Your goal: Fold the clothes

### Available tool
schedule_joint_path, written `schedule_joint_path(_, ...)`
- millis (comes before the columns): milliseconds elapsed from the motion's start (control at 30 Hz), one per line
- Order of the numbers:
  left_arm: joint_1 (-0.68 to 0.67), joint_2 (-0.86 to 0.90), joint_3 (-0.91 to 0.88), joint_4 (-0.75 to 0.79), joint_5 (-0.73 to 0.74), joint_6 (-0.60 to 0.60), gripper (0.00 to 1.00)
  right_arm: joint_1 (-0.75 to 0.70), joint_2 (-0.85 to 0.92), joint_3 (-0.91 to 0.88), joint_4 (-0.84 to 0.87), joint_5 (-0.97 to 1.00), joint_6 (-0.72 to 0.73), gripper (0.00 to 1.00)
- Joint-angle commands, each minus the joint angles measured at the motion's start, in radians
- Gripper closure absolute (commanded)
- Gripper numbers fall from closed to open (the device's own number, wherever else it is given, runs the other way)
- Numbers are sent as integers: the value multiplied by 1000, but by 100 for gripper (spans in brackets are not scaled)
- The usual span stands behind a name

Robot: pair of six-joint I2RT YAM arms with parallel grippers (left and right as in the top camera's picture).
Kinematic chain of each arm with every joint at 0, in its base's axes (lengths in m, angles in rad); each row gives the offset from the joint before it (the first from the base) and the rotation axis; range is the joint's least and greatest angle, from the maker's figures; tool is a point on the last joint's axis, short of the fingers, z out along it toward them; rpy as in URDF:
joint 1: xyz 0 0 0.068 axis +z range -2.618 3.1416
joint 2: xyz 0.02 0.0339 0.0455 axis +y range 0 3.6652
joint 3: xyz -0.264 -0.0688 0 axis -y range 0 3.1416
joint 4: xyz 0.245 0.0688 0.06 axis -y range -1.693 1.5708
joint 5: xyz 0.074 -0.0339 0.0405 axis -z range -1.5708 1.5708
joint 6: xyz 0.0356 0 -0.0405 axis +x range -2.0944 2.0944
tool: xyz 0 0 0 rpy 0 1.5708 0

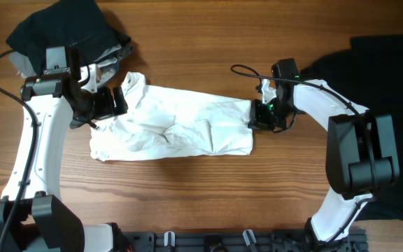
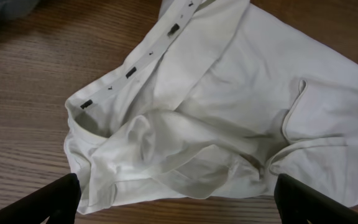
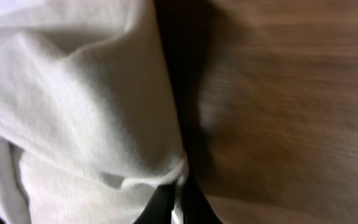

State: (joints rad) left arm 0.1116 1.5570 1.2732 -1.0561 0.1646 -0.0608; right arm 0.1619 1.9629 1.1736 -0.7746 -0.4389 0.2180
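The white T-shirt [image 1: 177,124] lies crumpled across the middle of the wooden table, its collar end to the left. My left gripper [image 1: 115,103] hovers at that left end, open wide, with the collar [image 2: 129,71] and bunched folds ahead of its fingers [image 2: 48,202] and nothing between them. At the shirt's right edge, my right gripper [image 1: 257,115] is shut on the white hem [image 3: 166,171], which is pinched between the two dark fingertips [image 3: 156,206].
A pile of black and grey clothes [image 1: 65,31] sits at the back left, just behind the left arm. A black shirt [image 1: 387,77] is spread at the right side, under the right arm's elbow. Bare wood [image 1: 180,189] lies in front of the white shirt.
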Motion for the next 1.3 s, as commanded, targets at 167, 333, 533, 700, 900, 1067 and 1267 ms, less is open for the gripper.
schedule_joint_path(167, 4, -4, -119, 104, 26, 9, 0, -148, -120, -6, -63, 211, 64, 95)
schedule_joint_path(333, 2, 13, -277, 325, 231, 77, 0, -156, -144, -6, -61, 206, 31, 69)
schedule_joint_path(533, -22, 163, -373, 460, 299, 110, 0, -156, -143, -6, -75, 205, 24, 65)
schedule_joint_path(700, -51, 230, -372, 514, 309, 109, 4, -156, -143, -6, -84, 206, 17, 64)
schedule_joint_path(900, -56, 229, -371, 593, 398, 109, 16, -156, -143, -6, -74, 205, 18, 64)
schedule_joint_path(1067, -130, 235, -371, 665, 418, 109, 33, -156, -143, -6, -76, 205, 18, 64)
schedule_joint_path(1267, -193, 253, -371, 656, 367, 105, 96, -156, -143, -6, -83, 206, 17, 64)
